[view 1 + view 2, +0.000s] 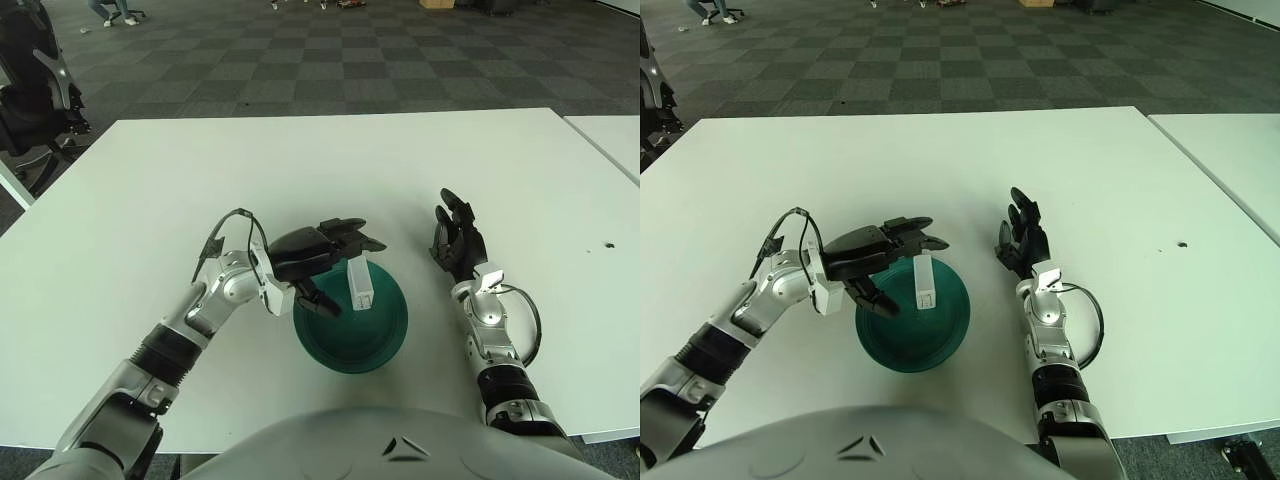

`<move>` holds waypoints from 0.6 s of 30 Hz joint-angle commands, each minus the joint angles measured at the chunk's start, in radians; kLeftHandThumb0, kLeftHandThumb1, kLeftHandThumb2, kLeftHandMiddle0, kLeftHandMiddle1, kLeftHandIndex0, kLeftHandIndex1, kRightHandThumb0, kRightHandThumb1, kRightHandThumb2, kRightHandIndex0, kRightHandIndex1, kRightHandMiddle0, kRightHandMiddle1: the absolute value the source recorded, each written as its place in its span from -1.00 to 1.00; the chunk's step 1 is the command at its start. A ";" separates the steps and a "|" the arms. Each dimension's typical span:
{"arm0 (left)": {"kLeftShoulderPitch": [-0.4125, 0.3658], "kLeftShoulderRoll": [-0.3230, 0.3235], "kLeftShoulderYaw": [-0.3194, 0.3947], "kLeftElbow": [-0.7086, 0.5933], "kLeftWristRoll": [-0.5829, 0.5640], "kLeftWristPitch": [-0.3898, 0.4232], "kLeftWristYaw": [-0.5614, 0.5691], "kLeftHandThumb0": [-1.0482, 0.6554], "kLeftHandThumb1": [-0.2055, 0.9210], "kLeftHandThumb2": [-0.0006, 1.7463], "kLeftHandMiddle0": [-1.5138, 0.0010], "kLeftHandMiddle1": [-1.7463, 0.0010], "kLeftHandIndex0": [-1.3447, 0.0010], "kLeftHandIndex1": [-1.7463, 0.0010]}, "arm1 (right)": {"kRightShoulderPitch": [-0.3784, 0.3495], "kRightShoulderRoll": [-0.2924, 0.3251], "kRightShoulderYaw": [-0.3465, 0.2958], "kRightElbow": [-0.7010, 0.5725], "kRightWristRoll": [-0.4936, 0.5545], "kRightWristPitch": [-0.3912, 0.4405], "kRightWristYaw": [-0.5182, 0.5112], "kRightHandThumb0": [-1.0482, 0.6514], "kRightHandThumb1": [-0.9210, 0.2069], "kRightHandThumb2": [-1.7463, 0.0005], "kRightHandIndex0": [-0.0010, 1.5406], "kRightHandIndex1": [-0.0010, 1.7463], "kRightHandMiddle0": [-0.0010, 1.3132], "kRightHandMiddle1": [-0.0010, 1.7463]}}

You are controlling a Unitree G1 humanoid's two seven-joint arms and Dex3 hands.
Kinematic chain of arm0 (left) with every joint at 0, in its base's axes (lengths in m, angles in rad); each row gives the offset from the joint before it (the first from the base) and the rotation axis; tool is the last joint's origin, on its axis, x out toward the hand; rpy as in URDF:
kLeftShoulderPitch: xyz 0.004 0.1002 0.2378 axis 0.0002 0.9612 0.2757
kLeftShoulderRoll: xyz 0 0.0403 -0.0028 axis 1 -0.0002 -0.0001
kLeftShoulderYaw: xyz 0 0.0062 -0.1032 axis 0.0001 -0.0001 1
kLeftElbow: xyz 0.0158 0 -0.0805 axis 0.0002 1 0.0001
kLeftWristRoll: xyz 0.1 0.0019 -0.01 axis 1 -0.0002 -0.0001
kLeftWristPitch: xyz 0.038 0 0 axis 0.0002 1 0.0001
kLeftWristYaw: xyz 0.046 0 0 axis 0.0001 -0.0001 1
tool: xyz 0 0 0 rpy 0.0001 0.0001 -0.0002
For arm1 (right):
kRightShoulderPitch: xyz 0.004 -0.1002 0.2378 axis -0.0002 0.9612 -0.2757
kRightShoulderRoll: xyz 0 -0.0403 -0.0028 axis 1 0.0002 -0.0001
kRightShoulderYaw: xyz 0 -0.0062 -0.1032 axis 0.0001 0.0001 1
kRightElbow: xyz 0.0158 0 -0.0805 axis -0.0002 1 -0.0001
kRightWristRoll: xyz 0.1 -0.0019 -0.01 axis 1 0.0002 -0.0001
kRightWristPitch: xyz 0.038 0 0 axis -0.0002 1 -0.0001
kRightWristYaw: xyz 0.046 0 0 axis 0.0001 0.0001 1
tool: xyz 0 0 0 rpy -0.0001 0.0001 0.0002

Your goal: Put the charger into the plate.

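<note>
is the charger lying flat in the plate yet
Yes, the white charger lies in the green plate, its far end under the spread fingertips of the left hand; the right hand shows beside the plate.

White table [300,160], second white table [610,135] just beside at right, small dark spot [610,244] near right edge, grey checkered carpet [330,60], black chair [35,90] at left

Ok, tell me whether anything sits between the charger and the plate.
Nothing visible does. The charger lies inside the green plate, just under the left robot hand. The right robot hand shows to the plate's right.
</note>
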 commanded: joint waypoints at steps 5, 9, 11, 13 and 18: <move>-0.039 -0.009 0.038 0.047 0.015 -0.030 0.078 -1.00 1.00 -0.19 0.96 0.98 1.00 0.61 | 0.253 0.020 0.034 0.276 -0.054 0.110 -0.003 -0.65 -1.00 0.05 -0.76 -1.00 -1.00 -0.46; -0.008 -0.009 0.080 0.008 -0.024 -0.015 0.098 -1.00 1.00 -0.14 0.98 0.99 1.00 0.82 | 0.253 0.022 0.037 0.275 -0.057 0.107 -0.007 -0.66 -1.00 0.05 -0.76 -1.00 -1.00 -0.46; 0.034 0.005 0.128 -0.037 -0.122 0.023 0.073 -1.00 1.00 -0.15 0.99 1.00 0.99 0.91 | 0.256 0.027 0.035 0.274 -0.050 0.102 -0.002 -0.66 -1.00 0.05 -0.76 -1.00 -1.00 -0.47; 0.067 0.003 0.158 -0.055 -0.193 0.059 0.060 -1.00 1.00 -0.17 1.00 1.00 1.00 0.95 | 0.258 0.030 0.031 0.274 -0.043 0.099 0.001 -0.66 -1.00 0.05 -0.77 -1.00 -1.00 -0.48; 0.140 -0.090 0.250 0.010 -0.387 0.112 0.118 -1.00 1.00 -0.17 1.00 1.00 1.00 0.99 | 0.265 0.036 0.021 0.271 -0.026 0.089 0.011 -0.65 -1.00 0.05 -0.77 -1.00 -1.00 -0.48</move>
